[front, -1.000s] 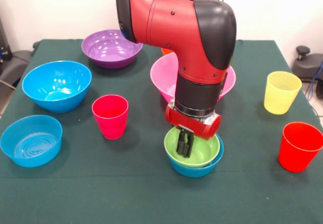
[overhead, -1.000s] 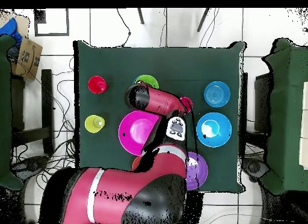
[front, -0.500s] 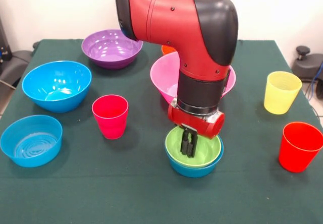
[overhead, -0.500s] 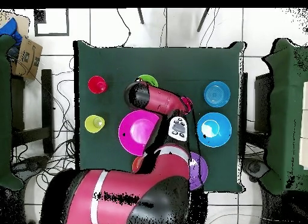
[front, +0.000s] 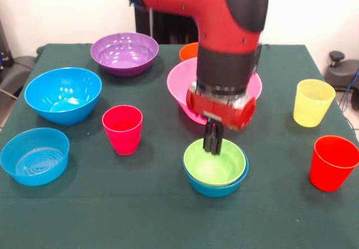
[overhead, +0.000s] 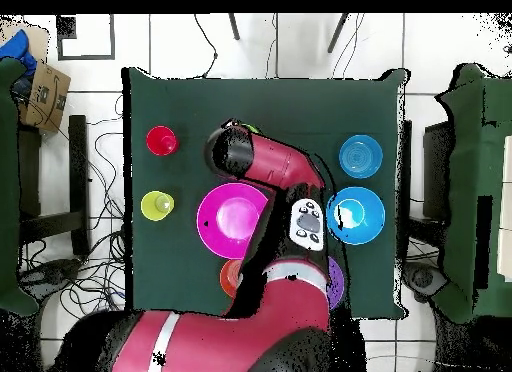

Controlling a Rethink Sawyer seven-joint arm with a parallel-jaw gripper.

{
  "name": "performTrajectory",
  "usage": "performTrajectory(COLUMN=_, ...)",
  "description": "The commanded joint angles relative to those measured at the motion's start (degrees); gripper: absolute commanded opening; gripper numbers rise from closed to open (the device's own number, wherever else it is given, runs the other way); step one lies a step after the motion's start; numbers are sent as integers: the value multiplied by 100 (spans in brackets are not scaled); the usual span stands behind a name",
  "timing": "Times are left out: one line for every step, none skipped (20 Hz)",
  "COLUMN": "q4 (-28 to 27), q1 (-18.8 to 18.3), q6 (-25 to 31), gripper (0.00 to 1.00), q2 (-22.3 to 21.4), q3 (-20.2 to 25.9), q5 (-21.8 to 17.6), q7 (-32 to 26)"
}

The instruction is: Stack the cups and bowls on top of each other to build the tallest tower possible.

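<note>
Gripper (front: pixel 213 146) seen above lime green bowl (front: pixel 214 162), nested in small blue bowl (front: pixel 216 188); jaws pinched together, nothing held. Pink bowl (front: pixel 182 86) at 12 o'clock judged next; rim grasp advised.

front and overhead, same table (front: pixel 140 215)

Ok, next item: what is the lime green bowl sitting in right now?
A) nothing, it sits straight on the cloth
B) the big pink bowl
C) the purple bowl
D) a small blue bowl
D: in the front view the lime green bowl is nested inside a small blue bowl, whose rim shows beneath it, apart from the big pink bowl behind.
</note>
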Motion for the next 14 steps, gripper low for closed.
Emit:
performTrajectory(q4=612, q1=-10, q6=1023, gripper=0, q2=-1038, q3=426, q5=-382, q7=-158)
performTrajectory(q4=651, q1=-14, q6=1085, gripper=0, q2=-1110, q3=400, q5=-409, q7=-181)
performTrajectory(q4=709, q1=-36, q6=1133, gripper=0, q2=-1177, q3=395, q5=-430, q7=-215)
performTrajectory(q4=766, q1=-58, q6=1180, gripper=0, q2=-1245, q3=391, q5=-451, q7=-249)
performTrajectory(q4=874, q1=-82, q6=1182, gripper=0, q2=-1332, q3=402, q5=-472, q7=-285)
performTrajectory(q4=958, q1=-112, q6=1191, gripper=0, q2=-1397, q3=414, q5=-496, q7=-330)
performTrajectory(q4=1040, q1=-126, q6=1180, gripper=0, q2=-1458, q3=407, q5=-538, q7=-375)
performTrajectory(q4=1120, q1=-159, q6=1159, gripper=0, q2=-1498, q3=416, q5=-581, q7=-432)
performTrajectory(q4=1208, q1=-189, q6=1079, gripper=0, q2=-1525, q3=428, q5=-643, q7=-491)
performTrajectory(q4=1314, q1=-246, q6=959, gripper=0, q2=-1547, q3=471, q5=-692, q7=-552)
performTrajectory(q4=1421, q1=-316, q6=859, gripper=0, q2=-1564, q3=527, q5=-734, q7=-616)
performTrajectory(q4=1508, q1=-371, q6=779, gripper=0, q2=-1591, q3=563, q5=-793, q7=-673)
performTrajectory(q4=1568, q1=-407, q6=728, gripper=0, q2=-1621, q3=575, q5=-873, q7=-716)
performTrajectory(q4=1619, q1=-453, q6=703, gripper=0, q2=-1651, q3=606, q5=-934, q7=-762)
